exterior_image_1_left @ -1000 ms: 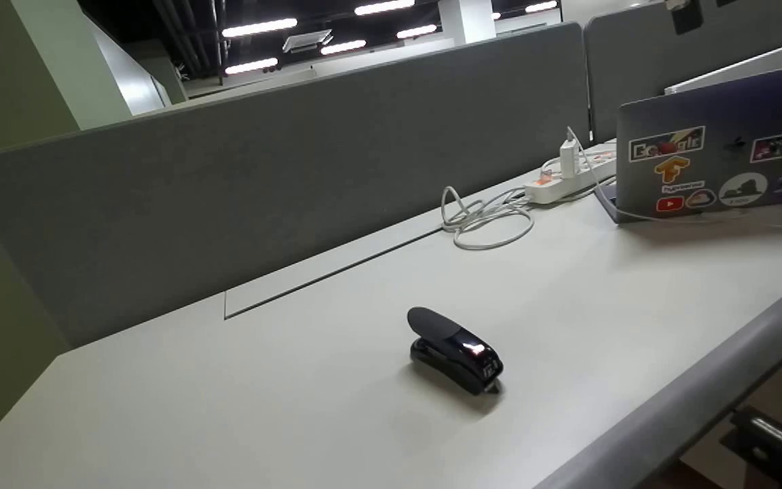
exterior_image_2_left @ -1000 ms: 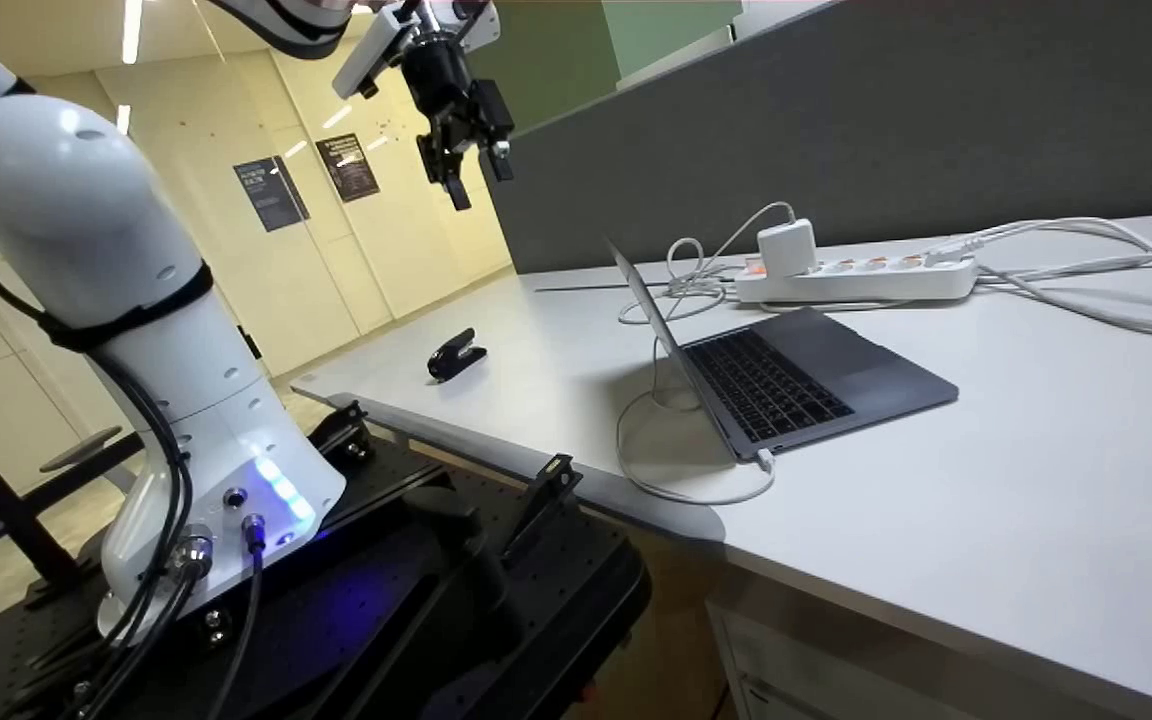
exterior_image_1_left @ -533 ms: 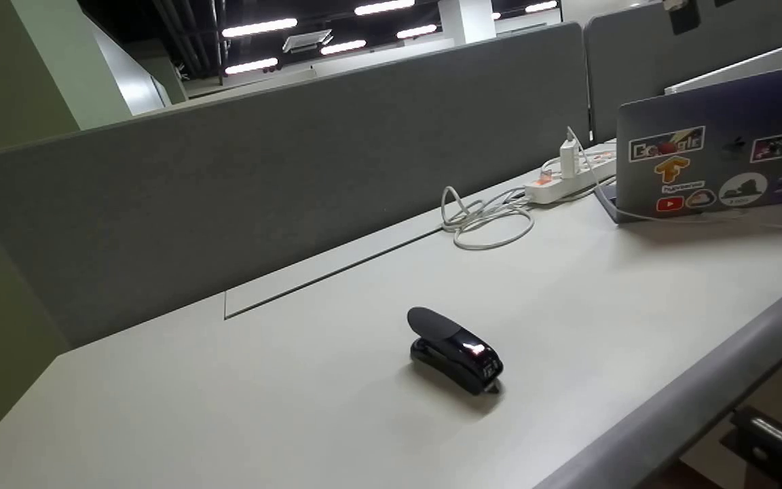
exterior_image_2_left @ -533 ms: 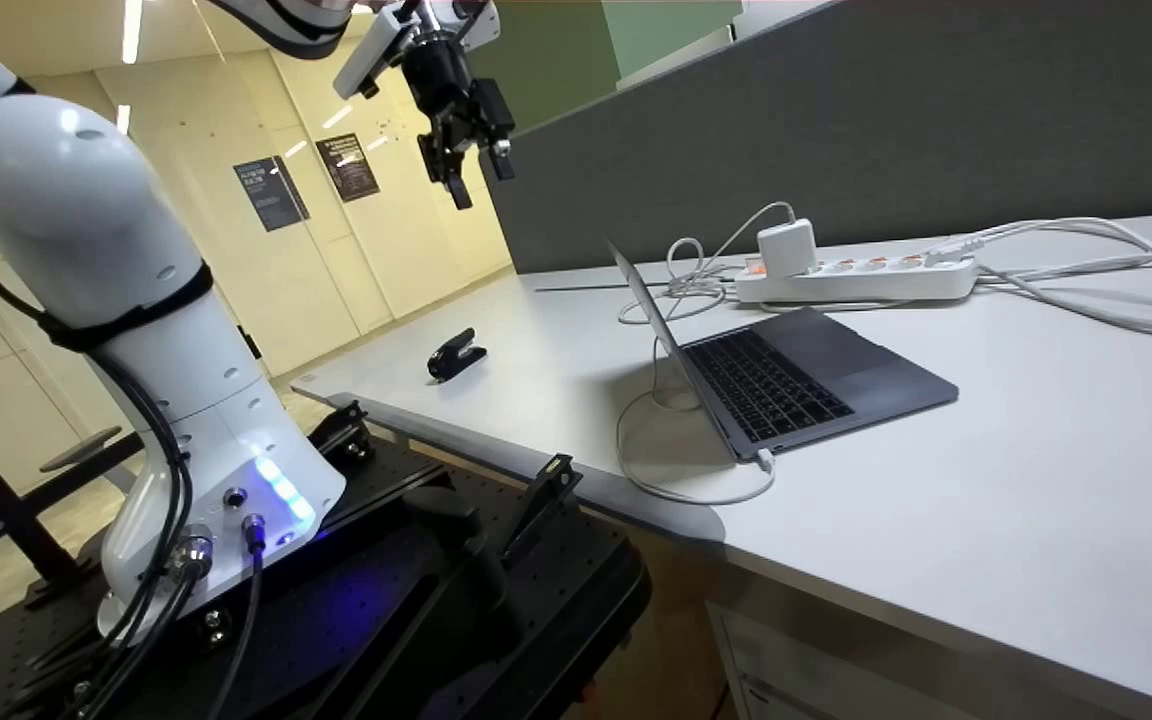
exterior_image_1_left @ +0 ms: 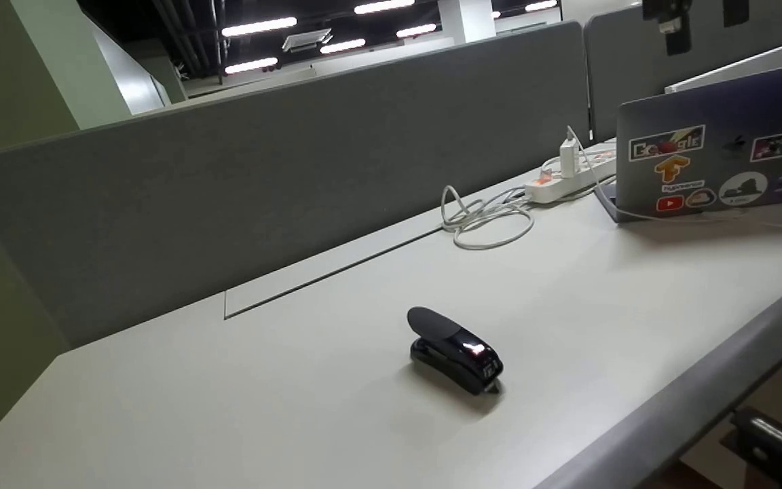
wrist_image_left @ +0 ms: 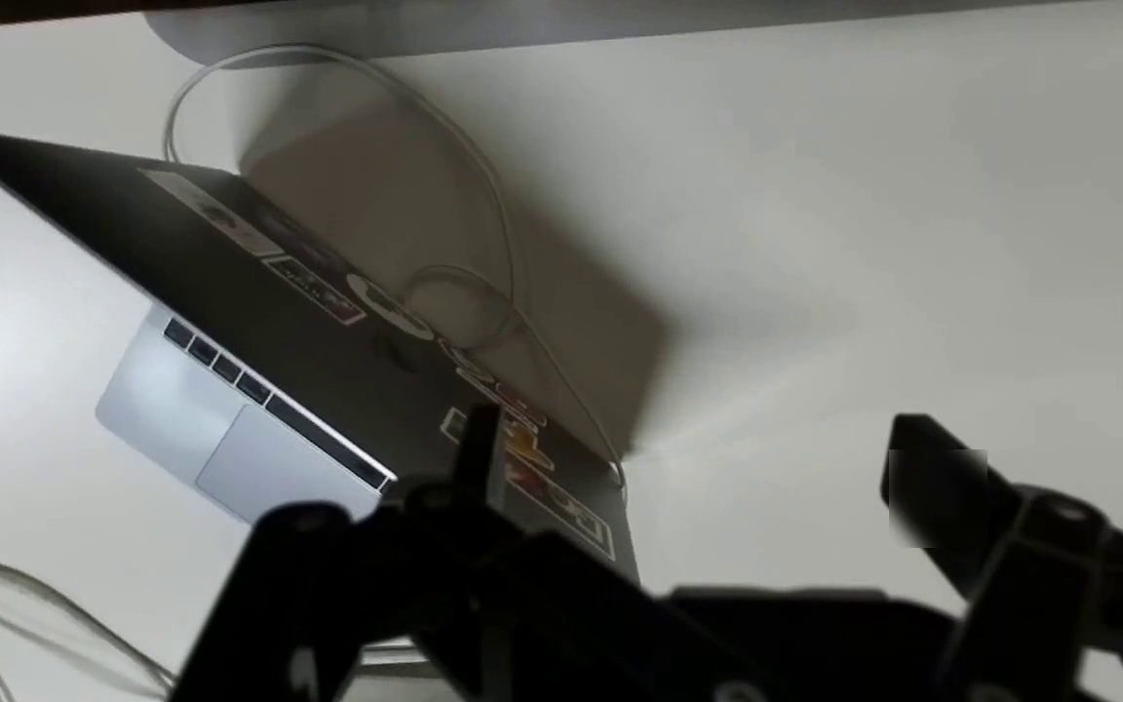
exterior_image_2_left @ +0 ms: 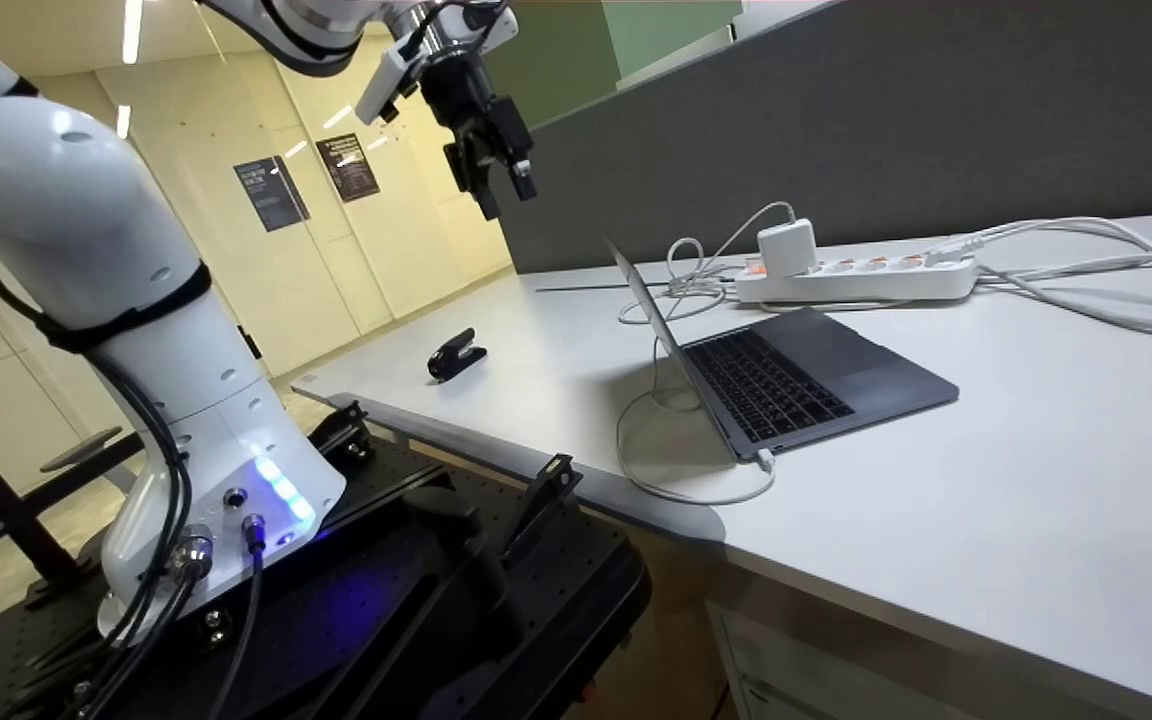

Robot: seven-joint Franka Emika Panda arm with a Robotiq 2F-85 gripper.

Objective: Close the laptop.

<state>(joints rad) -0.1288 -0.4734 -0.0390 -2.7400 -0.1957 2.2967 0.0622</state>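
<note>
The laptop stands open on the white desk, its sticker-covered grey lid (exterior_image_1_left: 717,122) tilted up and its keyboard base (exterior_image_2_left: 836,380) flat. In an exterior view the right part of the lid is cut off by the frame edge. In the wrist view the lid (wrist_image_left: 347,361) runs diagonally, partly hidden behind the left finger. My gripper (exterior_image_2_left: 508,200) is open and empty, high above the desk on the lid's outer side. Its fingers (exterior_image_1_left: 706,37) also show at an exterior view's top right. In the wrist view the fingers (wrist_image_left: 698,429) stand wide apart with bare desk between them.
A black stapler (exterior_image_1_left: 455,353) lies on the desk on the lid's outer side. A white power strip (exterior_image_2_left: 856,287) with cables is by the grey partition (exterior_image_2_left: 886,120). A white cable (exterior_image_2_left: 681,497) is plugged into the laptop and loops near the desk's edge.
My gripper has moved toward the laptop and slightly down, coming further into view at the top right of an exterior view. The laptop and stapler have not moved.
</note>
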